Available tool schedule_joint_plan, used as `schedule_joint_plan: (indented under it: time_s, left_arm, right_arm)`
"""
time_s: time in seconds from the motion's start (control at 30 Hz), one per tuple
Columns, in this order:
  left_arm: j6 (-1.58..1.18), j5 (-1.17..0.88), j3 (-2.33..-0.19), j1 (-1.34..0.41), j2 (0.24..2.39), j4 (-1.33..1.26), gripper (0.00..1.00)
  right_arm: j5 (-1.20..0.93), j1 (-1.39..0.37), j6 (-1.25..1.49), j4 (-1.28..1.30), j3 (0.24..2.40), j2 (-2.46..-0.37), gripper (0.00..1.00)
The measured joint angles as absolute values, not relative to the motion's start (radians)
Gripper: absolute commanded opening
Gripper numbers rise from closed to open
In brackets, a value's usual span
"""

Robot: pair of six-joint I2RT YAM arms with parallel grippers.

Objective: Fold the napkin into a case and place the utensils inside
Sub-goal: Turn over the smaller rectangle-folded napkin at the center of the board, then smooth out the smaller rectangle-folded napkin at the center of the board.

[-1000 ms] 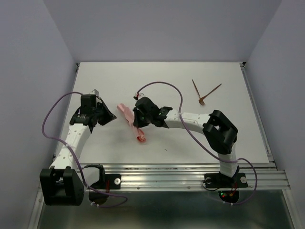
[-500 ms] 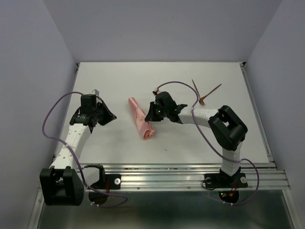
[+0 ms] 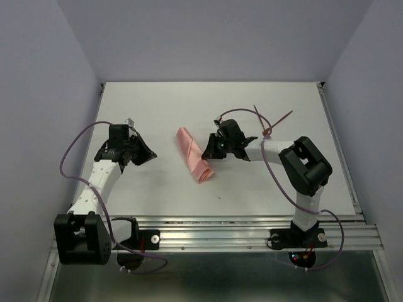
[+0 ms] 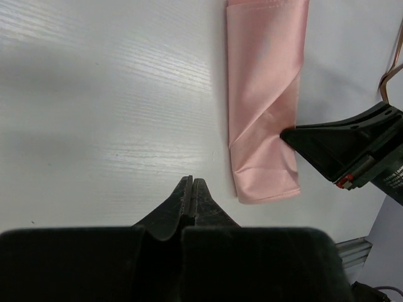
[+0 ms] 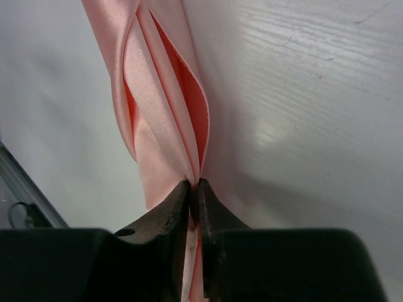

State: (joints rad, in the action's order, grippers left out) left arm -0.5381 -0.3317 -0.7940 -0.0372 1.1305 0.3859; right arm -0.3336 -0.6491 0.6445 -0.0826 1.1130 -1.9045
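Observation:
The salmon-pink napkin (image 3: 194, 155) lies flat mid-table as a narrow folded oblong, a case shape, running from far-left to near-right. My right gripper (image 3: 208, 153) is at its right long edge, shut on the cloth layers; in the right wrist view the napkin (image 5: 164, 107) folds run into the pinched jaws of that gripper (image 5: 194, 185). My left gripper (image 3: 150, 155) rests shut and empty to the left, apart from the napkin (image 4: 264, 107), fingertips together (image 4: 191, 182). The two thin reddish-brown utensils (image 3: 283, 117) lie crossed at the far right.
Purple cables loop over both arms; the right arm's cable (image 3: 252, 111) passes close to the utensils. The right arm's elbow (image 3: 305, 165) sits near the right side. A metal rail (image 3: 252, 226) borders the table's near edge.
My right gripper has dragged the napkin to the right and farther back, and the cloth has gone from a twisted bundle to a flat oblong. The left arm has barely moved.

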Motion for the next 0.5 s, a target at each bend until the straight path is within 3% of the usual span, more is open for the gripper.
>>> schedule_joint_plan:
  time_s: [0.07, 0.3, 0.4, 0.5]
  left_arm:
    - [-0.538, -0.344, -0.794, -0.038, 1.147, 0.377, 0.00]
    - [-0.543, -0.364, -0.799, -0.094, 1.227, 0.324, 0.00]
    - [-0.548, -0.365, -0.837, -0.142, 1.296, 0.307, 0.00]
    - [-0.559, -0.365, -0.878, -0.176, 1.365, 0.269, 0.00]
  right_arm:
    - [-0.330, -0.638, 0.640, -0.081, 1.105, -1.905, 0.33]
    - [-0.281, -0.609, 0.597, -0.043, 1.097, -1.888, 0.48]
    - [-0.237, -0.608, 0.564, 0.007, 1.097, -1.845, 0.48]
    - [-0.196, -0.610, 0.539, 0.062, 1.099, -1.794, 0.33]
